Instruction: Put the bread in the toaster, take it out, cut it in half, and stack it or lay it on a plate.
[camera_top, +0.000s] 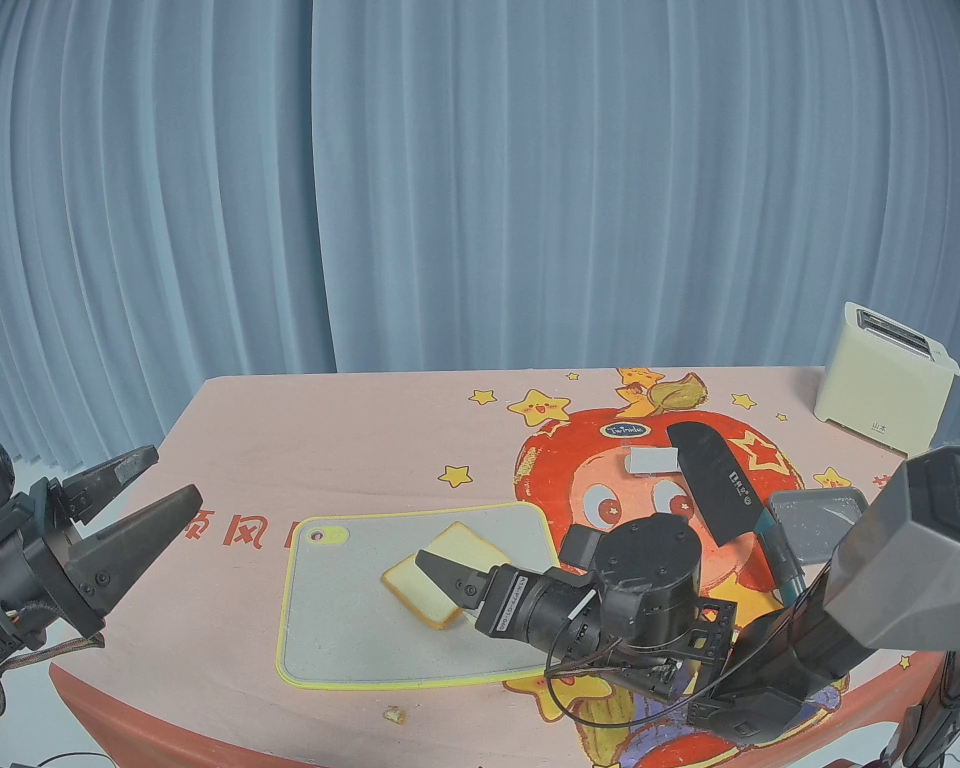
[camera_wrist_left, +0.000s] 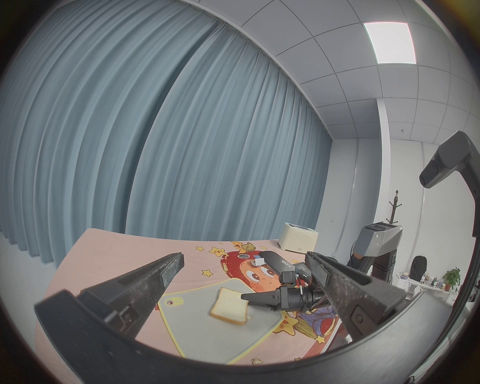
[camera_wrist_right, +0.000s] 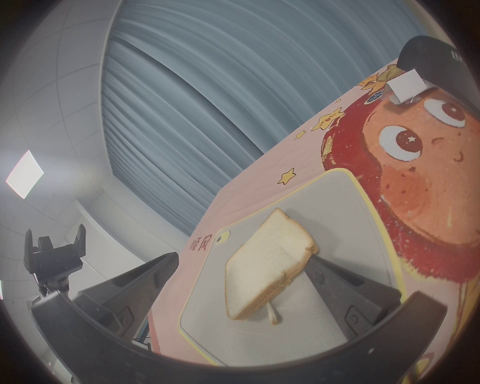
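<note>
Our right claw (camera_top: 440, 585) gapes released around the bread (camera_wrist_right: 267, 265), tilted against one finger (camera_wrist_right: 345, 295) near the cutting board's (camera_top: 340, 620) middle; pulling back carelessly, we could drag it onto the tabletop (camera_top: 300, 440).

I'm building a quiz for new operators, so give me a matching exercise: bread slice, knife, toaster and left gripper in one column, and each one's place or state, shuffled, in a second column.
Column one:
1. bread slice
2. knife
3. toaster
4. left gripper

Column two:
A. at the far right corner of the table
B. open, in the air off the table's left edge
C. on the cutting board
D. lying on the cartoon face print

Pairs: 1-C; 2-D; 3-A; 4-B
</note>
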